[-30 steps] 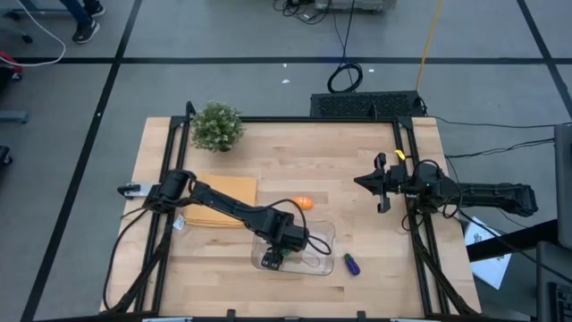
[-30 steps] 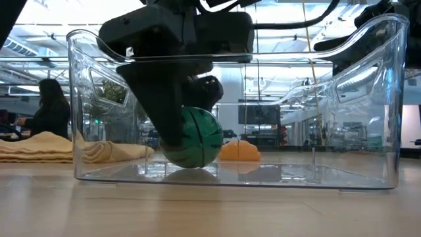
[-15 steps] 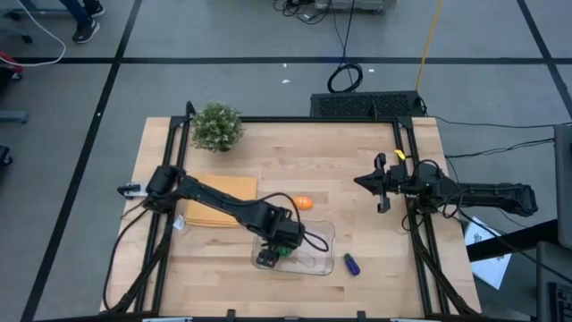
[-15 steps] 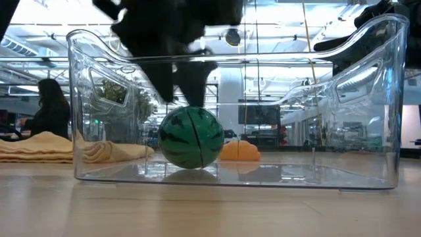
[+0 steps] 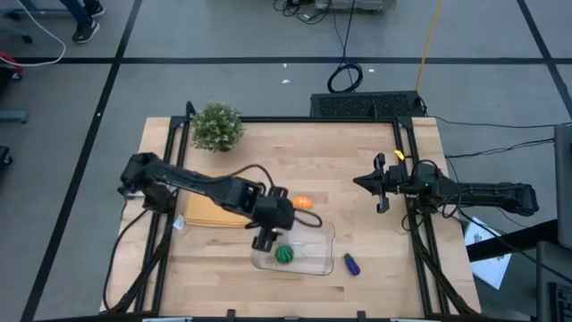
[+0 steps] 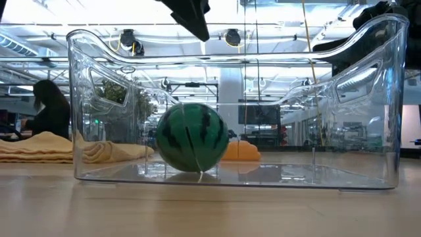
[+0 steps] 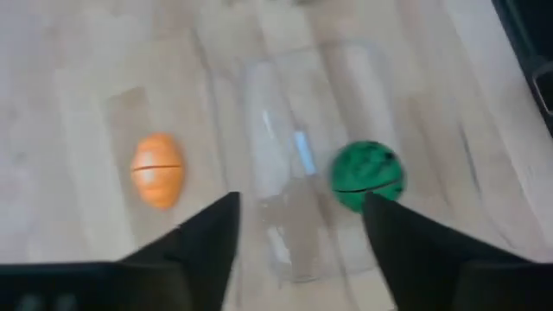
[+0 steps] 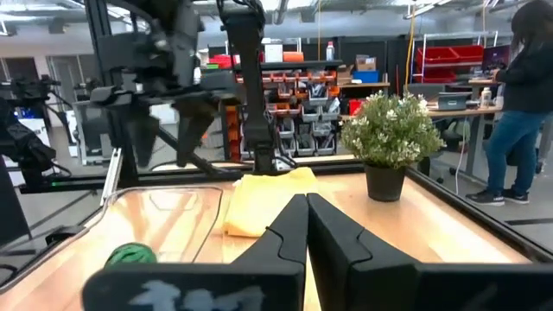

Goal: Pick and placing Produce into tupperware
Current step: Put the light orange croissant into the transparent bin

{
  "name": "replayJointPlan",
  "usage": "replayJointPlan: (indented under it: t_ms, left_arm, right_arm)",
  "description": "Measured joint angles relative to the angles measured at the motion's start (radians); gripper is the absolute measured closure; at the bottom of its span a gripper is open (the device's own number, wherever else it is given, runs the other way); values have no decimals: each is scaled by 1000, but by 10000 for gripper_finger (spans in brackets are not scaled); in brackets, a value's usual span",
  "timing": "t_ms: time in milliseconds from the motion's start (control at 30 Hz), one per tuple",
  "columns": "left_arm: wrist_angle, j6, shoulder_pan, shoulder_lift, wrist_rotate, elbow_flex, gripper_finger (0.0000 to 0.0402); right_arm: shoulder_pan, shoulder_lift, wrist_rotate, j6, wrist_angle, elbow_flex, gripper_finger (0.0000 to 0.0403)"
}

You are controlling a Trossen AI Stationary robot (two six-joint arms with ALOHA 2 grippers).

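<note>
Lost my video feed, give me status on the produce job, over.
Left gripper above tupperware, jaws open, empty. Right gripper parked at right edge, shut. Green ball in tupperware; orange piece and blue piece on table. Nothing blocking.

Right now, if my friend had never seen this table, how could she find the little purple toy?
Start at the clear plastic tub near the front edge of the wooden table. Just outside its right end, alone on the bare wood, lies the blue-purple piece. It is long and dark, while the green striped ball is round and sits in the tub, and the orange oval lies behind it.
</note>
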Motion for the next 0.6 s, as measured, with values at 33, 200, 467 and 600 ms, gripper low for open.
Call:
replayJointPlan:
  t_ms: [33,200,467,600]
  left_arm:
    - [0,-3,6,0,-1,0,199]
    - [-40,29,23,13,2,0,320]
    - [-49,97,27,16,8,-6,389]
    - [-48,115,29,4,-2,-7,399]
  right_arm:
    - [0,0,0,0,2,0,403]
    - [0,0,0,0,3,0,403]
    - [0,0,0,0,3,0,403]
    - [0,0,0,1,3,0,403]
